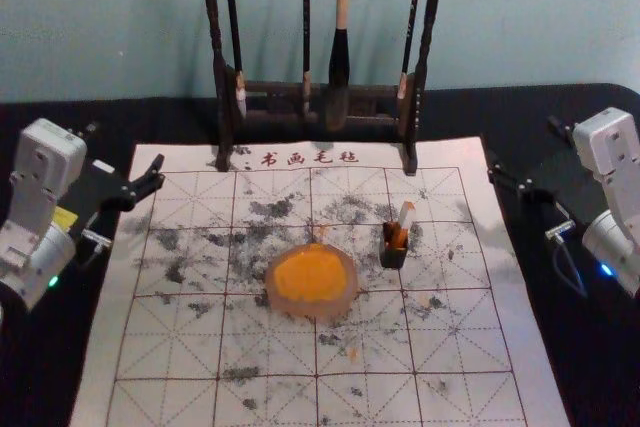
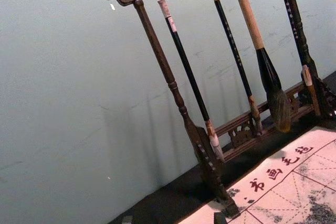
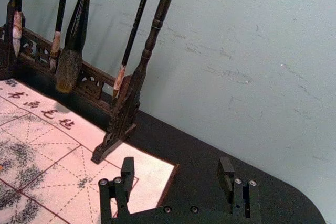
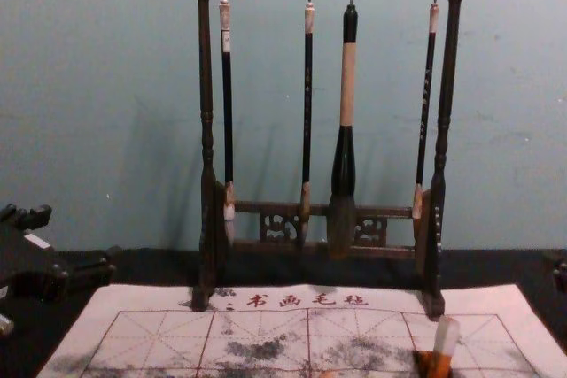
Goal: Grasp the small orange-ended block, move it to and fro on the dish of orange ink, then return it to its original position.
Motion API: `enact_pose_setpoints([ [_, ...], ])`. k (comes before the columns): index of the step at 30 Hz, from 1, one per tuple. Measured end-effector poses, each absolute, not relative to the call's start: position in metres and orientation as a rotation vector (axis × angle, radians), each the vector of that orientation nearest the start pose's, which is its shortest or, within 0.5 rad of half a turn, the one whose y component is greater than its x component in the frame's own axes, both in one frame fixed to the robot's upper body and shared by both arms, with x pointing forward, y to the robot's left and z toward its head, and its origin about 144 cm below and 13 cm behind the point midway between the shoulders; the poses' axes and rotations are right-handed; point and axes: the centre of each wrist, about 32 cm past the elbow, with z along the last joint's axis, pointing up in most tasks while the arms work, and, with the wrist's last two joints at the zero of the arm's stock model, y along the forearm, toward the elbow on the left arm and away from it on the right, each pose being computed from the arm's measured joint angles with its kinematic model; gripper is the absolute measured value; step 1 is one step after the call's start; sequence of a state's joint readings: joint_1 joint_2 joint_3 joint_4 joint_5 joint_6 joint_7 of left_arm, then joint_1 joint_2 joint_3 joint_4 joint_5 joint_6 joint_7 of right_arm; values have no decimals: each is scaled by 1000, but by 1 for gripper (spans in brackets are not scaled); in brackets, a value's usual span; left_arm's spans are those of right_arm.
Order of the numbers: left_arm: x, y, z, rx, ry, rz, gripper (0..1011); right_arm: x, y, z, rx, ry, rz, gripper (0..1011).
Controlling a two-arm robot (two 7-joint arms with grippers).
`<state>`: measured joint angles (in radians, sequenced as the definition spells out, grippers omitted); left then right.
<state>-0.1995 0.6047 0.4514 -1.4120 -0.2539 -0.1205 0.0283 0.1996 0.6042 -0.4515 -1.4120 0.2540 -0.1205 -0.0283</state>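
Observation:
The small block [image 1: 406,214], pale on top and orange lower down, leans in a dark square holder [image 1: 394,259] right of the dish; in the chest view the block [image 4: 446,337] rises at the bottom edge. The round dish [image 1: 345,299] carries orange ink [image 1: 309,275] near the mat's middle. Beside the mat's upper left edge, my left gripper [image 1: 123,154] is open and empty, well away from block and dish; the left wrist view catches this gripper [image 2: 173,219] low down. Opposite it, beyond the mat's upper right edge, my right gripper [image 1: 527,151] also stands open; the right wrist view has the gripper [image 3: 177,169] with nothing between its fingertips.
Behind the dish and holder, a dark wooden rack [image 1: 271,104] with several hanging brushes stands at the mat's far edge. The white gridded mat [image 1: 270,352] bears grey smudges and lies on a black table [image 1: 535,187]. A plain wall [image 4: 106,112] rises behind.

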Motion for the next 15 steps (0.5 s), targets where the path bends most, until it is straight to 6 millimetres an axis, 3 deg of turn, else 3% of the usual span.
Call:
enact_pose_setpoints([
  [15, 489, 310, 1140, 304, -285, 1248, 1001, 489, -310, 1140, -304, -285, -1248, 1002],
])
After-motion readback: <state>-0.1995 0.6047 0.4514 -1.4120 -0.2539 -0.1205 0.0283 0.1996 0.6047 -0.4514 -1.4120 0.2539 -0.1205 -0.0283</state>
